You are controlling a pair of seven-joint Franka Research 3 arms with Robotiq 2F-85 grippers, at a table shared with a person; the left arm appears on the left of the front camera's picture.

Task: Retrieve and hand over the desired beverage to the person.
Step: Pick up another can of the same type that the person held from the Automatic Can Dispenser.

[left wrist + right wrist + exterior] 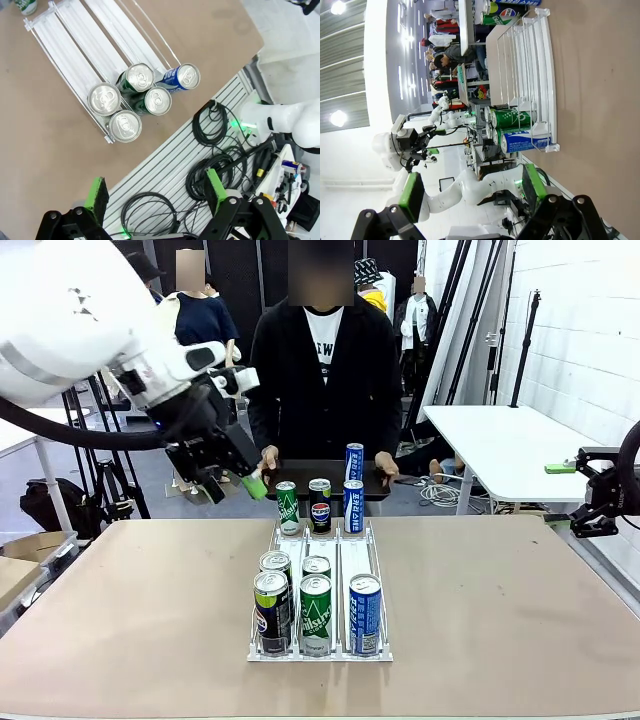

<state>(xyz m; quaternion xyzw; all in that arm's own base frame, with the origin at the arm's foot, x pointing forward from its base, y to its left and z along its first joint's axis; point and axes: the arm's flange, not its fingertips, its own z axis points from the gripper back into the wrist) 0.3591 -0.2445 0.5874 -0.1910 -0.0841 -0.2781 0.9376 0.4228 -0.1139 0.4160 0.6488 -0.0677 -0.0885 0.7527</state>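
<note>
A clear lane rack point(345, 560) on the brown table holds several cans. At its near end stand a dark green can point(271, 605), a green can point(316, 615) and a blue can point(365, 615). A green can point(288, 508), a Pepsi can point(320, 505) and a blue can point(353, 505) stand at the far end. Nothing marks which beverage is desired. The person point(322, 360) stands at the far side, hands on a black tray point(300, 472). My left gripper point(235, 483) hangs open and empty above the table's near left part; off to its side are the near can tops point(140, 77). My right gripper point(588, 490) waits open and empty off the table's right edge.
A second blue can point(354, 458) stands on the black tray. A white side table point(500, 440) is at the back right. Cables point(215, 125) lie on a slatted floor beyond the table's near edge. Bare tabletop lies either side of the rack point(540, 75).
</note>
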